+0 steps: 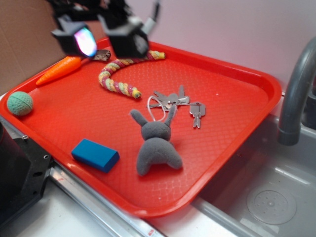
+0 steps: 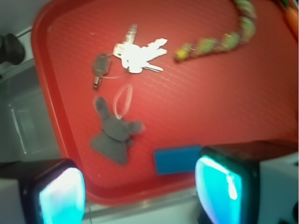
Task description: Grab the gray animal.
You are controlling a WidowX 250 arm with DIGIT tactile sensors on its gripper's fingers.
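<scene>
The gray animal (image 1: 156,145) is a small dark-gray plush bunny lying flat on the red tray (image 1: 232,94), ears pointing to the back, with a white string loop by its head. The wrist view shows the gray animal (image 2: 113,133) left of centre, well away from the fingers. My gripper (image 1: 101,39) hangs high over the tray's back left corner, open, with nothing between its glowing pads (image 2: 63,198). In the wrist view the gripper (image 2: 140,196) frames the tray's edge.
A bunch of metal keys (image 1: 177,102) lies just behind the bunny. A blue block (image 1: 95,154) sits to its left, a braided rope (image 1: 123,71), a carrot (image 1: 59,70) and a green ball (image 1: 20,103) further back. A sink with faucet (image 1: 295,94) lies right.
</scene>
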